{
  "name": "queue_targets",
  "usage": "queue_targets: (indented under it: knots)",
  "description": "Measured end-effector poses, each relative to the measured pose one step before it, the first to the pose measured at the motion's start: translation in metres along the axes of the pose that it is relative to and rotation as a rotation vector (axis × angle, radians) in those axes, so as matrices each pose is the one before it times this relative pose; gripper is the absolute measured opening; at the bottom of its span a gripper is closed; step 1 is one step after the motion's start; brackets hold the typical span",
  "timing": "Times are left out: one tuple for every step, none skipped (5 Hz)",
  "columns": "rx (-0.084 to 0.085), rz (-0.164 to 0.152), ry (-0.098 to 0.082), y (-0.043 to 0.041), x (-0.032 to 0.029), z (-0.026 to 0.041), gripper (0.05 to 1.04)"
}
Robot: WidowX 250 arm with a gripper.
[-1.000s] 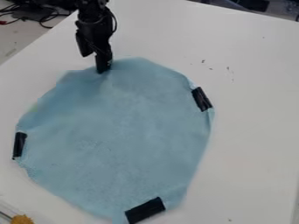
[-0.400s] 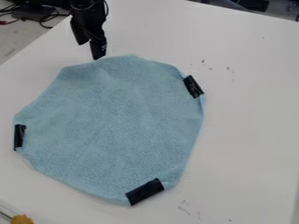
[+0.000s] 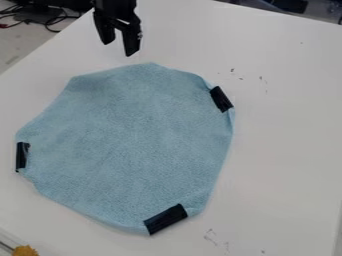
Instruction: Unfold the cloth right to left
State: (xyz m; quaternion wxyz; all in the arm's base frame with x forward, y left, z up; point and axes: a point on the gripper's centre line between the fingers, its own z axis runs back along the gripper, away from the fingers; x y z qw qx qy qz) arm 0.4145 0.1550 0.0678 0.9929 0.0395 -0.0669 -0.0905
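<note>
gripper (image 3: 119, 48): fingers (image 3: 132, 45) spread | cloth (image 3: 133, 140): apart from them, likely light, soft, limp | hold: best at edge (image 3: 137, 67) nearest fingers

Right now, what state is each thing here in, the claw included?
Gripper: open, empty, past the cloth's far edge
Cloth: spread out, mostly flat
Black strips: three, spaced around the cloth's edge
Table: marked with small dark scuffs
Cables: loosely tangled
</note>
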Motion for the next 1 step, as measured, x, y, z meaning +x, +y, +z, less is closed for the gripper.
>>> queue_targets:
  knots:
    - [-0.0067,0.0145,0.0221,-0.01100,-0.00141,-0.00241,0.999]
